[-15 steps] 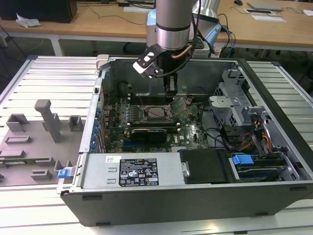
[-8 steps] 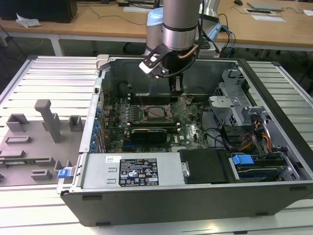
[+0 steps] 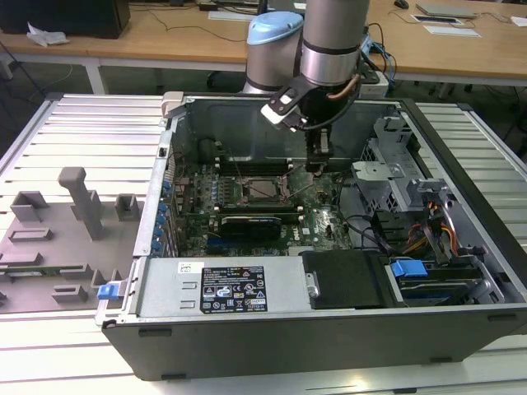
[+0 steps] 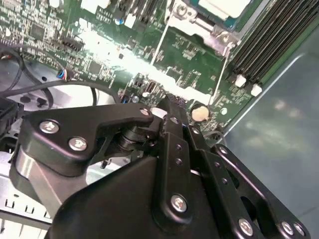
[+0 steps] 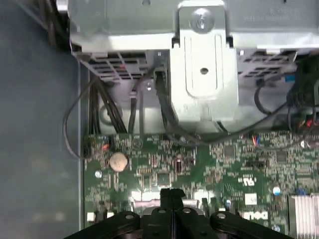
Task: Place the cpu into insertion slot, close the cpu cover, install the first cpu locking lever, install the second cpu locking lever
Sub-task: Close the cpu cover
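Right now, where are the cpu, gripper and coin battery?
cpu (image 3: 262,190), exterior view, middle of its top.
gripper (image 5: 172,192), first wrist view, between its fingertips.
coin battery (image 5: 118,161), first wrist view, its face.

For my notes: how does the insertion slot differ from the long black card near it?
The insertion slot is square with a silvery frame; the black card is long and dark. The slot lies nearer the case's far wall, the card nearer the labelled panel. Both sit on the green board.
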`<state>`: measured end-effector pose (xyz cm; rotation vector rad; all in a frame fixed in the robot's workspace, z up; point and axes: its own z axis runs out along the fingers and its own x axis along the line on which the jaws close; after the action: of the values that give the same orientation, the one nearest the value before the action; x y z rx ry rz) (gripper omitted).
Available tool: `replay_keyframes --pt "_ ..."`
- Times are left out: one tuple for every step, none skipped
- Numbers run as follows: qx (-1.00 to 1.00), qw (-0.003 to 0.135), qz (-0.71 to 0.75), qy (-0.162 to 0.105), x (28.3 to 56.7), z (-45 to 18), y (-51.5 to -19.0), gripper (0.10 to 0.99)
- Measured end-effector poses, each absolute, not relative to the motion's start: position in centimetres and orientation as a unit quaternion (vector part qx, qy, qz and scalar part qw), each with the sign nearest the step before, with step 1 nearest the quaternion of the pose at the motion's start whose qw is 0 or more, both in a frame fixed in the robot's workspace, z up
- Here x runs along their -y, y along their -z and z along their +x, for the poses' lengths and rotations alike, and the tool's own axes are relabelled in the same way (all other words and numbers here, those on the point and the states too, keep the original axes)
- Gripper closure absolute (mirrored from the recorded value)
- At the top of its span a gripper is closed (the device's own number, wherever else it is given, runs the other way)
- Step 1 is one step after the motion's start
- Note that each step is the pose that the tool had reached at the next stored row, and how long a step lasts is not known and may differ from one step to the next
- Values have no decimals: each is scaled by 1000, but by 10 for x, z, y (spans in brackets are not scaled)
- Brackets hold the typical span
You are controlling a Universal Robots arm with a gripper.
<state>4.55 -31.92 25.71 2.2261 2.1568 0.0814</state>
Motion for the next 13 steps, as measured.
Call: replay_keyframes --pt "-695 20 718 -26 319 53 -256 980" --pt "-695 20 718 -26 319 56 -255 980" --pt "-695 20 718 -26 319 57 -253 980" --pt "-695 20 718 -26 319 58 -247 980" --pt "-695 20 718 -25 319 58 -245 980" --pt "-695 20 718 -25 319 58 -245 980" --pt "-695 20 718 -25 319 58 -245 980" --pt "-695 20 718 -25 319 58 -245 980" --pt "-695 20 718 -25 319 58 -245 980" --pt "-696 19 718 -24 319 58 -244 980" --pt "-696 9 718 -16 319 59 -244 980" --pt "-696 2 718 -9 319 59 -244 980" --pt "-696 -4 718 -4 319 60 -244 980"
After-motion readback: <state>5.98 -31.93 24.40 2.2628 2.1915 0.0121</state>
